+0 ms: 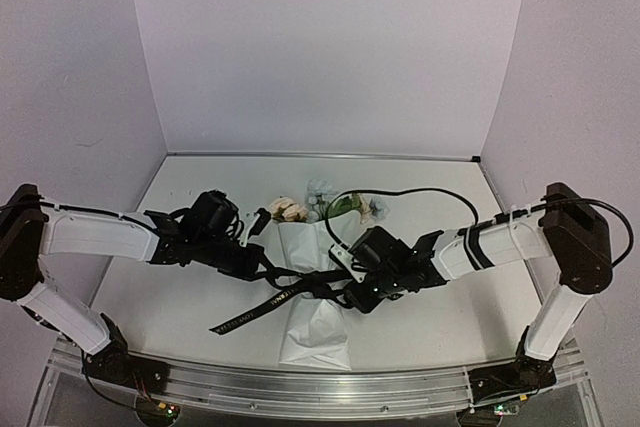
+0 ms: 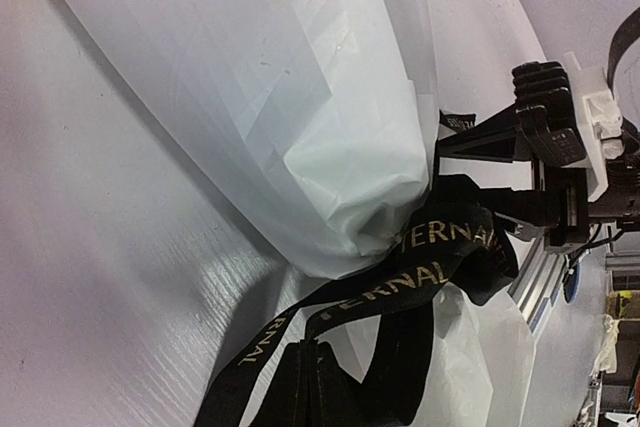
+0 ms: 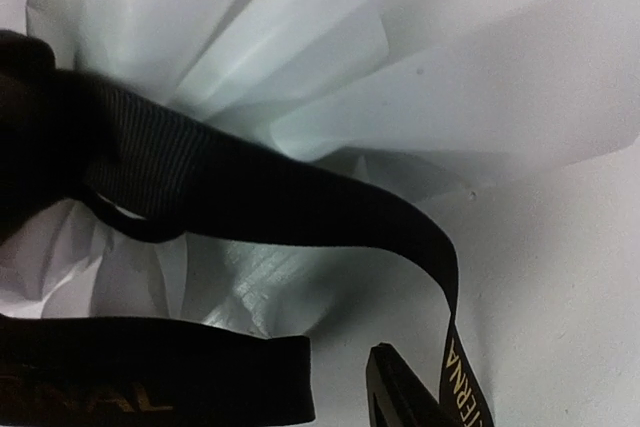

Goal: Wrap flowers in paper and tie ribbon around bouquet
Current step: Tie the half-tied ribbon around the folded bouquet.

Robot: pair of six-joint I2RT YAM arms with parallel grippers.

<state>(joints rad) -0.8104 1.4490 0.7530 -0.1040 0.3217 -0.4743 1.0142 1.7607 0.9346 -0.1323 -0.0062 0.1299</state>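
The bouquet lies in the middle of the table, with peach and pale flowers at the far end and the white paper cone pointing toward me. The black ribbon with gold lettering is looped around the cone's pinched waist, and one tail trails to the near left. My left gripper is shut on the ribbon just left of the waist. My right gripper is at the waist's right side with its jaws apart. One dark fingertip shows beside a ribbon strand.
The right arm's black cable arcs over the table across the right part of the flowers and to their right. A metal rail runs along the near edge. Lilac walls enclose the white table on three sides.
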